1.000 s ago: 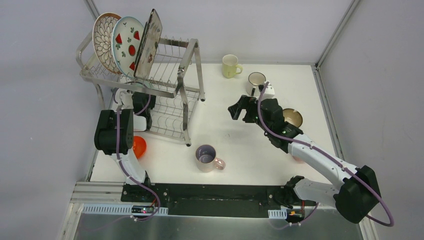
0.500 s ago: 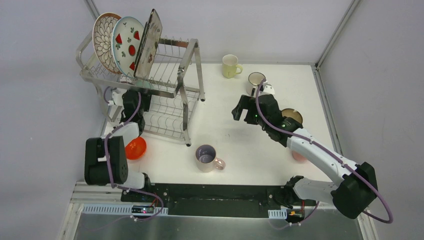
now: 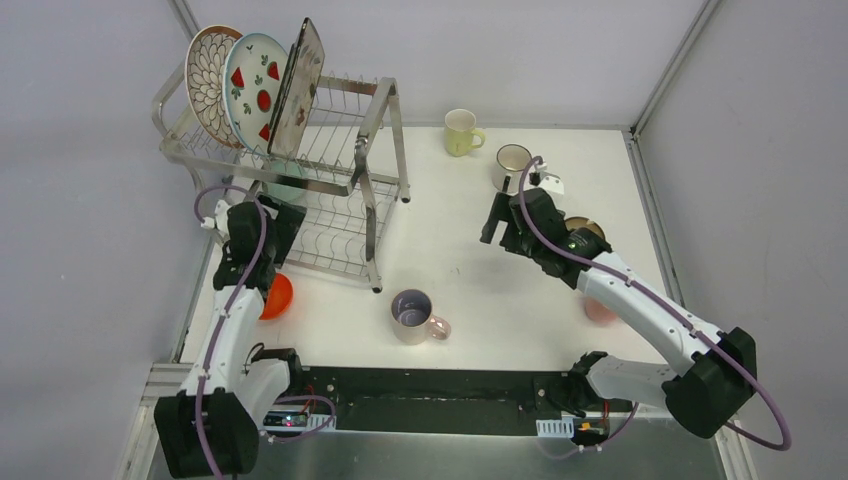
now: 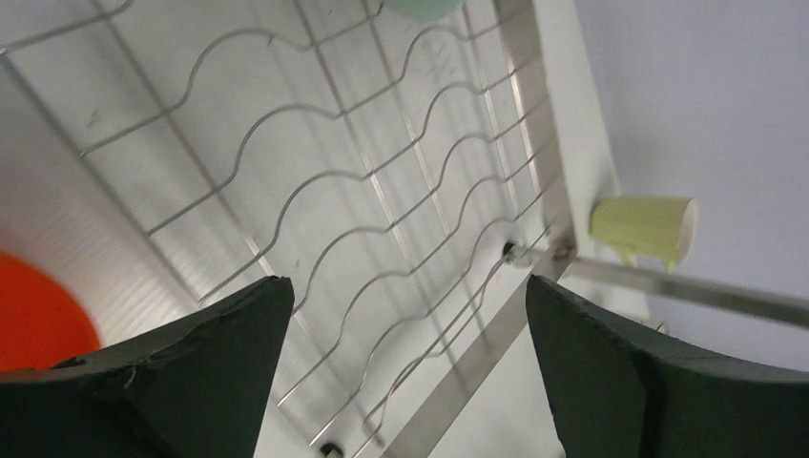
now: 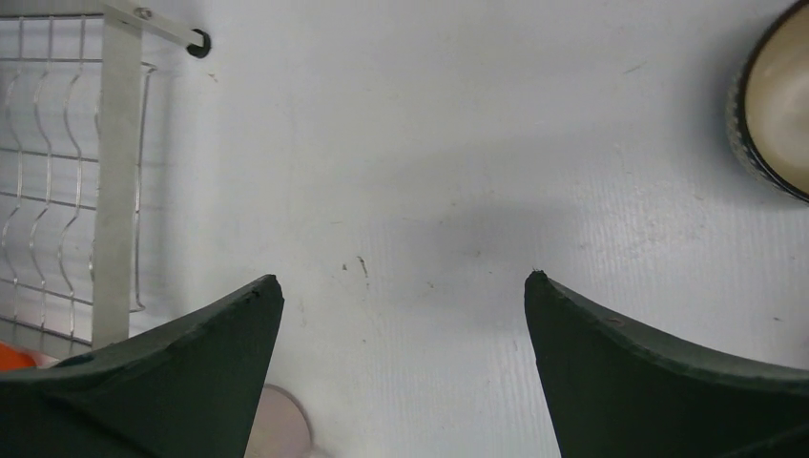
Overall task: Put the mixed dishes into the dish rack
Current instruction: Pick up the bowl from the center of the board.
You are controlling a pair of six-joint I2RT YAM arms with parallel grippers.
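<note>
we see the dish rack at eleven o'clock, three plates upright in its top tier. our left gripper gapes wide at its lower tier, holding nothing; our right gripper, equally wide, hovers at two o'clock.

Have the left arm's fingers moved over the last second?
Yes. The left fingers have backed a little out from under the dish rack's upper tier, toward the table's near-left edge, and they have spread wide open.
</note>
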